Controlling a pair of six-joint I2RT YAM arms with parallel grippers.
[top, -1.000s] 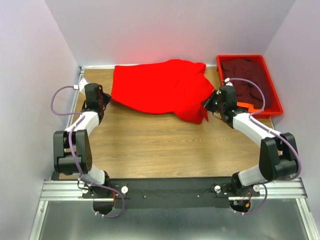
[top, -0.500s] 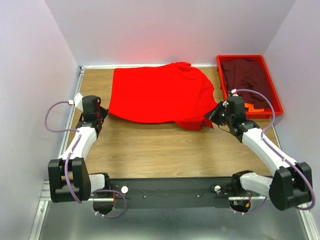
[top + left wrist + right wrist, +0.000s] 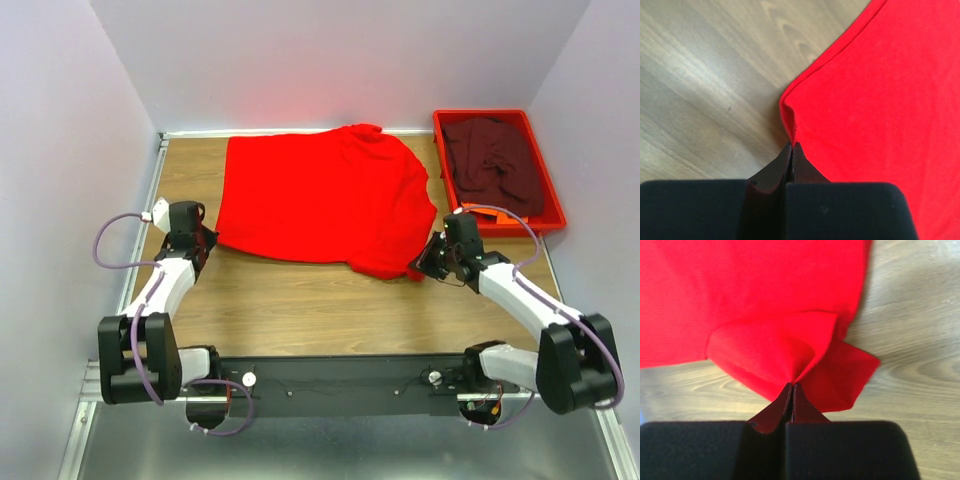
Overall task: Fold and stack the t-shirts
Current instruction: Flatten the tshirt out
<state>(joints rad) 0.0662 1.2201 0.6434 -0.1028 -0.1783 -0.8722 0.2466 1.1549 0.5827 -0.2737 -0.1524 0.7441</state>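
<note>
From above: a red t-shirt [image 3: 320, 200] lies spread across the far half of the wooden table [image 3: 300, 300], mostly flat, its near right corner bunched into a small fold. The left gripper [image 3: 208, 240] sits at the shirt's near left corner and the right gripper [image 3: 422, 268] at the near right corner. From this height the fingertips are too small to read, so the grip itself is only probable here. A maroon t-shirt [image 3: 495, 165] lies crumpled in a red plastic tray [image 3: 550, 215] at the table's far right, close to the right gripper but well apart from the left arm.

Left wrist: the left gripper [image 3: 792, 146] has its jaws pressed together on the hemmed corner of the red t-shirt [image 3: 875, 100], which rises in a thin ridge straight out of the fingertips. The cloth fans away up and to the right; bare table [image 3: 705, 85] fills the left.

Right wrist: the right gripper [image 3: 791, 386] is likewise clamped, pinching a gathered point of the red t-shirt [image 3: 765, 300]. A folded flap spreads from the tips, and a second flap lies on the table [image 3: 910, 355] just to the right.
</note>
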